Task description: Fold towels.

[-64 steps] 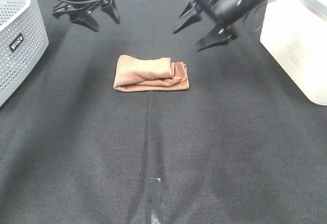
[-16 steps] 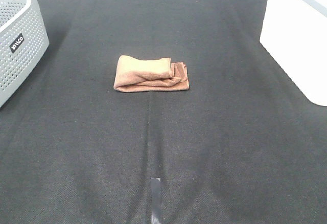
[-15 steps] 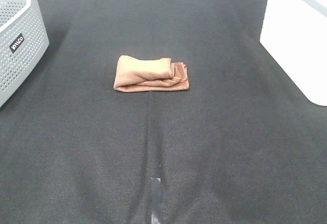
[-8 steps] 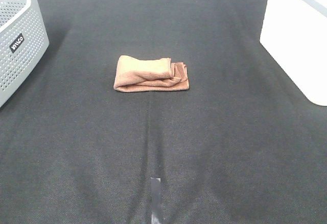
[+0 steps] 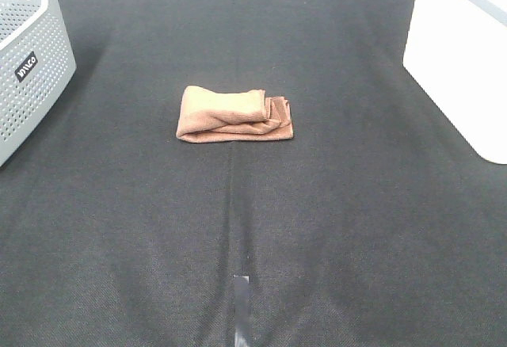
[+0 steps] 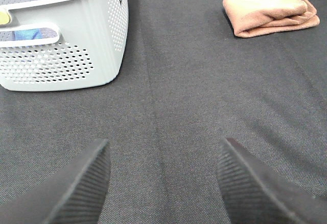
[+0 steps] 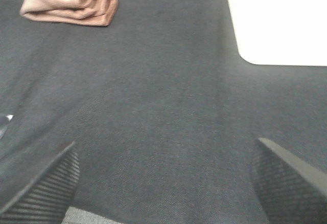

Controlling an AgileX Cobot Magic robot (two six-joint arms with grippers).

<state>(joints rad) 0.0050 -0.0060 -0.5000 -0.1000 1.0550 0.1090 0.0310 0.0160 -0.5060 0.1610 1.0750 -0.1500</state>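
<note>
A black cloth-covered bench fills the exterior high view, bare of arms. At its 9 to 10 o'clock edge stands a grey perforated basket with a small dark label on its wall; the left wrist view shows blue fabric lying inside it. At 3 o'clock a white bin sits on the bench edge. The towel — brown, folded into a compact thick rectangle with layered edges showing at its 3 o'clock end — lies slightly toward 12 o'clock from the bench's middle, well apart from both containers. A short grey strip of tape marks the cloth at 6 o'clock. The left claw is partly open over bare cloth, holding nothing; the right claw is spread wide and empty — both far from the towel.
</note>
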